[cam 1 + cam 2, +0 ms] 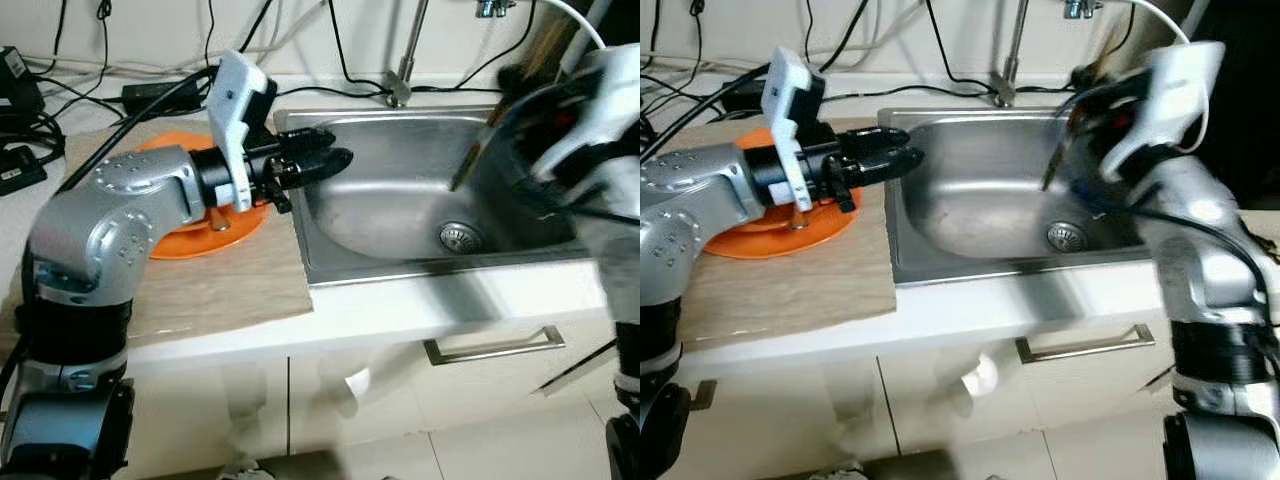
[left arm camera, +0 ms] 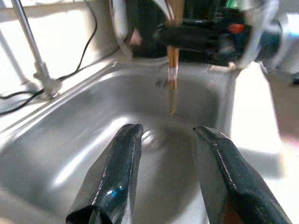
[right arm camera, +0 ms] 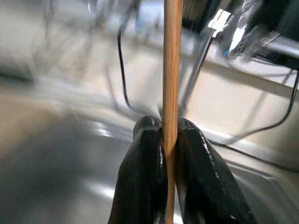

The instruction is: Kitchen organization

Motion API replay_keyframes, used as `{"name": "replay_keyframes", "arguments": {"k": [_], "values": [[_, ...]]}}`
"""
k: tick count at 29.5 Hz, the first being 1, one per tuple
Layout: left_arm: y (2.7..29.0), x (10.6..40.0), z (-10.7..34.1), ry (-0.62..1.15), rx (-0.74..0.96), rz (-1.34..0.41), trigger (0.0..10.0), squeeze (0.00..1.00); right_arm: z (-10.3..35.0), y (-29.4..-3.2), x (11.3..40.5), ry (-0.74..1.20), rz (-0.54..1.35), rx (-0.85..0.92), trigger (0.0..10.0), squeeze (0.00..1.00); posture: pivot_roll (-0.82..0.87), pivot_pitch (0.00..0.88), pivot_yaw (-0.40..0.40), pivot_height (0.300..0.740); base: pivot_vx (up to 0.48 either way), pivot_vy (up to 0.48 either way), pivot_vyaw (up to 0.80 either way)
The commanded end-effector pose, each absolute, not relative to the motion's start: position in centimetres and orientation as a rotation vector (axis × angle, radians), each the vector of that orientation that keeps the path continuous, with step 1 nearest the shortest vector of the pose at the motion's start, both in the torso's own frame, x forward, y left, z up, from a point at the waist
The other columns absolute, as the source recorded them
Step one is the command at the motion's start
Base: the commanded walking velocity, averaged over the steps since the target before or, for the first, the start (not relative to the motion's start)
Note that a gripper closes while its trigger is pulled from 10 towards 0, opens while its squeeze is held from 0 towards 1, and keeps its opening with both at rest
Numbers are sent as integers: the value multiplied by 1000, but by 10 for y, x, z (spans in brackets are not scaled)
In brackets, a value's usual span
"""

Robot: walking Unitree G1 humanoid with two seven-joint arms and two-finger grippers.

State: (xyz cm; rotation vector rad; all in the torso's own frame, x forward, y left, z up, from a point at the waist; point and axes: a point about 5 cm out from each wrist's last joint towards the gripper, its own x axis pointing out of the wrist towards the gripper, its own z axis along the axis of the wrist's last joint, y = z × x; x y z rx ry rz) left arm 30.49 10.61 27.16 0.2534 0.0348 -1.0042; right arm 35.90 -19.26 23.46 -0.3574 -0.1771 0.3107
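Observation:
A pair of wooden chopsticks (image 1: 1052, 165) hangs tilted over the steel sink (image 1: 400, 215). My right gripper (image 1: 1085, 100) is shut on their upper part, and this arm is blurred. In the right wrist view the chopsticks (image 3: 171, 70) run pinched between the two black fingers (image 3: 145, 177). My left gripper (image 1: 338, 160) reaches over the sink's left rim, open with nothing between its fingers (image 2: 117, 177). From the left wrist, the chopsticks (image 2: 173, 70) hang ahead above the basin. An orange plate (image 1: 190, 240) lies on the counter under my left forearm.
A tan mat (image 1: 220, 290) covers the counter left of the sink. A faucet (image 1: 402, 80) stands behind the basin, and the drain (image 1: 458, 236) is at its bottom. Black cables and adapters (image 1: 30, 100) run along the back wall. A cabinet handle (image 1: 495, 345) is below.

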Motion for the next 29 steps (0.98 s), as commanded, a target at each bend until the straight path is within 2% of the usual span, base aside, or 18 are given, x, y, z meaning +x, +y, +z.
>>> {"name": "replay_keyframes", "arguments": {"k": [1,5,12,20,21,22,23,24,25,29], "values": [[99,305,265,40,308,-989,10000,0,216,-190,368,-150,331,-527,10000,0,6,21,-22,740,0,0,0],[93,306,259,45,320,-976,10000,0,201,-186,379,-106,338,-609,10000,0,12,24,-22,740,0,0,0],[93,309,256,45,309,-951,10000,0,182,-187,393,4,329,-550,10000,0,28,28,-33,740,0,0,0],[91,304,252,56,306,-976,10000,0,158,-189,391,93,340,-463,10000,0,40,29,-44,740,0,0,0],[91,304,252,58,306,-978,10000,0,154,-190,390,109,347,-450,10000,98,40,28,-44,740,0,0,0],[91,304,252,58,306,-978,10000,0,154,-190,390,109,347,-450,10000,98,40,28,-44,740,0,0,0],[91,303,251,59,307,-979,10000,0,151,-190,389,118,353,-443,10000,310,41,27,-44,740,0,0,0],[92,303,251,60,307,-979,10000,0,149,-190,388,124,354,-437,10000,580,40,27,-43,740,0,0,0],[92,303,251,60,307,-979,10000,0,147,-191,388,128,355,-430,10000,1000,39,26,-42,740,0,0,0],[93,305,253,57,305,-973,10000,0,147,-192,387,125,352,-419,10000,1000,35,25,-38,740,0,0,0]]}}
